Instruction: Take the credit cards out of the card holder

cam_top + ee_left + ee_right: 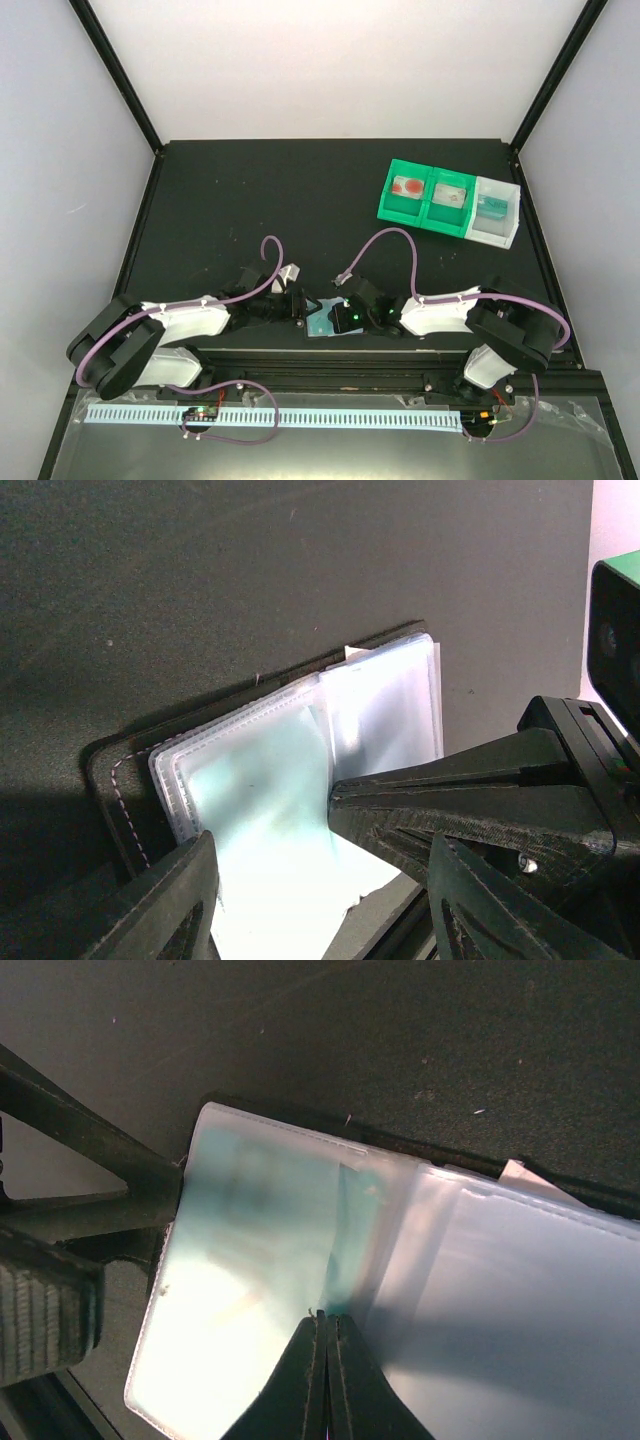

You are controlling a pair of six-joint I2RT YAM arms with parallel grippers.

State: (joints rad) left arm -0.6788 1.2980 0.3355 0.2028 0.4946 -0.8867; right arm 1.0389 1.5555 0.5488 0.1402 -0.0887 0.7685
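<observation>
Pinning card holder [328, 322] open at 6 o'clock on desk [250, 200] with right jaws clenched on nothing, straddling teal credit card [260, 810] with left jaws released, probably risking dragging the whole holder should the card be sticking in its sleeve.

Tray and strip around a black table.
A three-compartment tray [420, 224], two sections green and one white, sits at the far right of the black table [260, 200]; a pale perforated strip [300, 415] runs along the near edge.
</observation>
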